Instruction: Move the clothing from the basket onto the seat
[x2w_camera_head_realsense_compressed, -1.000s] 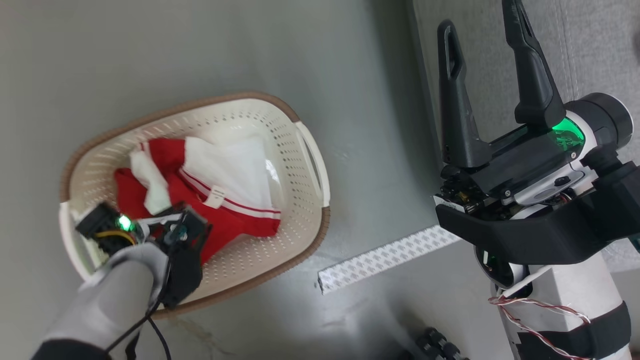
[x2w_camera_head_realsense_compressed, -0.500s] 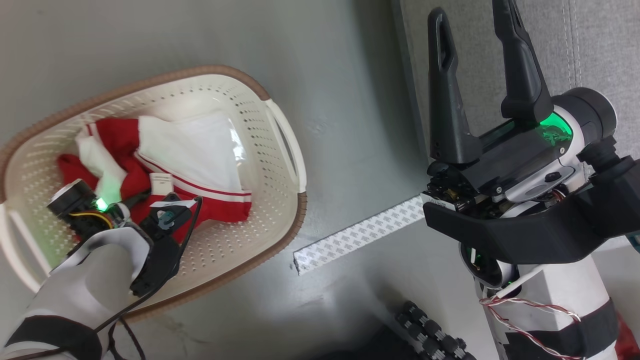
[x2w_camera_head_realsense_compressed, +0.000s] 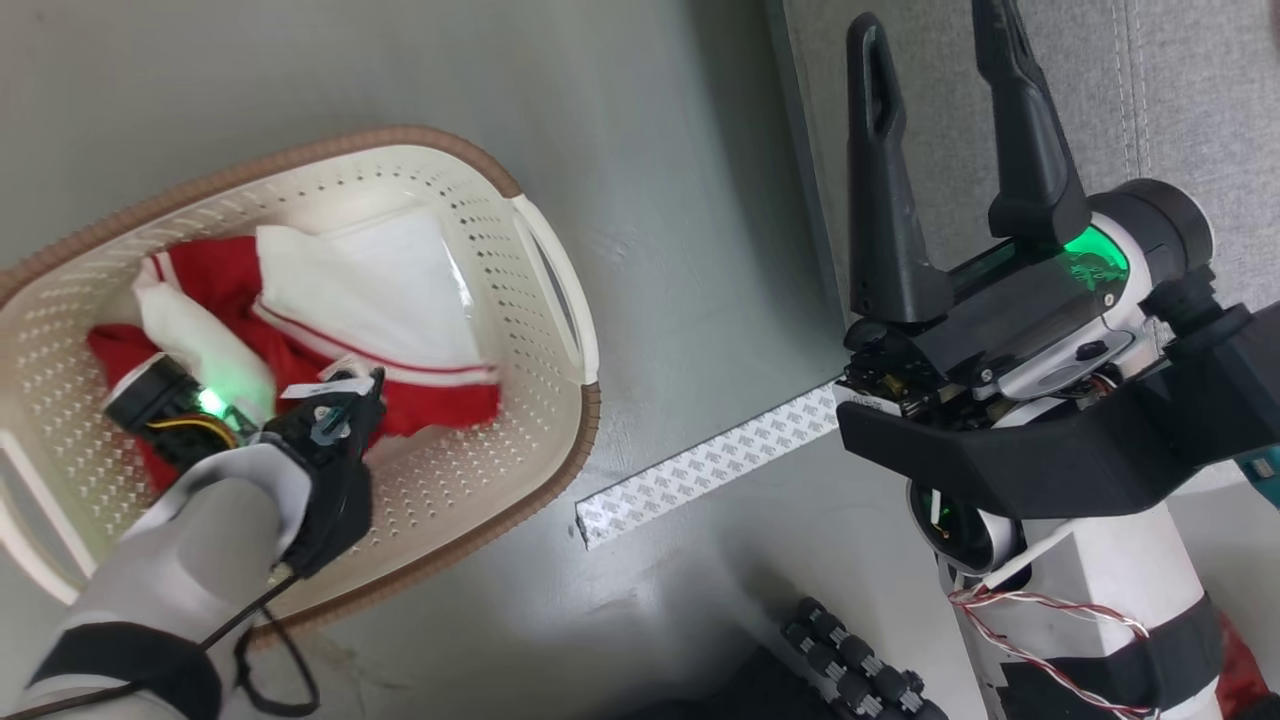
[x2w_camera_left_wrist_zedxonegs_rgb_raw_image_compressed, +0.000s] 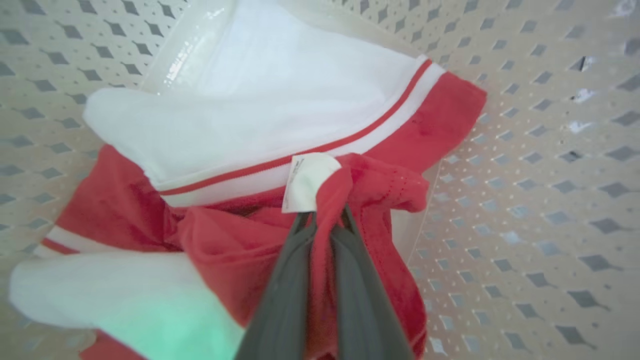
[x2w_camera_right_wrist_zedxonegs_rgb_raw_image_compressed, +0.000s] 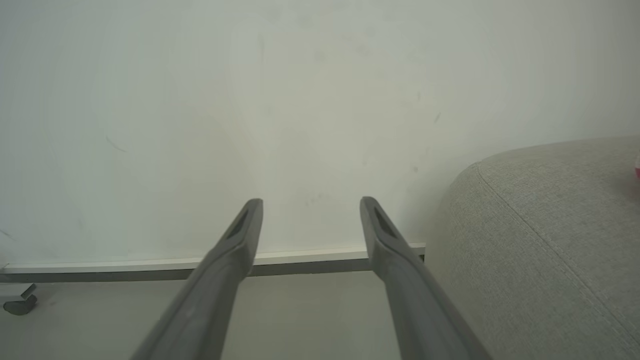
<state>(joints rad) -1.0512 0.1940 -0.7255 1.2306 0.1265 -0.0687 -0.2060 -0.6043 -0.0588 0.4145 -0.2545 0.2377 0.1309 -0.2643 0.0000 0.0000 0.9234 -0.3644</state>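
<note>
Clothing (x2w_camera_left_wrist_zedxonegs_rgb_raw_image_compressed: 280, 115) heaped on the bottom of the cream basket (x2w_camera_head_realsense_compressed: 590, 420); red cloth underneath, a broad white panel with a thin red stripe spread over the top; another white piece (x2w_camera_left_wrist_zedxonegs_rgb_raw_image_compressed: 75, 290) at one end of the heap, tinged green by the wrist light; a small white tag (x2w_camera_left_wrist_zedxonegs_rgb_raw_image_compressed: 305, 182) near the middle.

Left gripper (x2w_camera_left_wrist_zedxonegs_rgb_raw_image_compressed: 322, 220) down inside the basket, fingers pressed together on a raised fold of the red cloth, just beside the tag; fold pinched tight and trailing down between the two fingers; in the head view, fingers hidden under the wrist and pale forearm.

Basket perforated all round, brown at the rim, one side handle turned toward the seat (x2w_camera_right_wrist_zedxonegs_rgb_raw_image_compressed: 550, 240); standing on the grey floor (x2w_camera_head_realsense_compressed: 680, 200); a white patterned strip (x2w_camera_head_realsense_compressed: 700, 475) flat on the floor between basket and seat, touching neither as far as can be told.

Seat grey, fabric-covered, rounded at the corner, off to the robot's right and well apart from the basket.

Right gripper (x2w_camera_head_realsense_compressed: 930, 30) held up before the seat's edge, fingers spread wide with nothing between them; in its own wrist view, aimed at a pale wall (x2w_camera_right_wrist_zedxonegs_rgb_raw_image_compressed: 300, 100) and a skirting board (x2w_camera_right_wrist_zedxonegs_rgb_raw_image_compressed: 150, 265), seat corner just to the right.
</note>
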